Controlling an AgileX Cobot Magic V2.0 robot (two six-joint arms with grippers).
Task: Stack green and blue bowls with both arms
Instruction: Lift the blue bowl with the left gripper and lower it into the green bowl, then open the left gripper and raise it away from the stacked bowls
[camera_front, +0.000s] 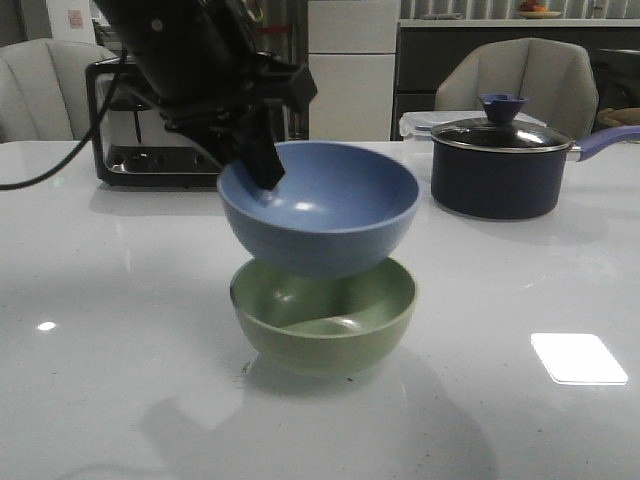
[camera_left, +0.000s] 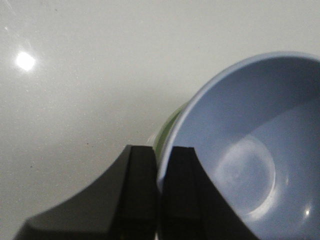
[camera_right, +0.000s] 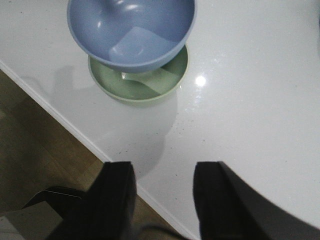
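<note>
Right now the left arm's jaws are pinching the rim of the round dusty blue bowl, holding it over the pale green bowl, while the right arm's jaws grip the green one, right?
Not quite. The right gripper holds nothing: the right wrist view shows its jaws open, away from both bowls. The left gripper does pinch the round dusty blue bowl over the pale green bowl.
</note>
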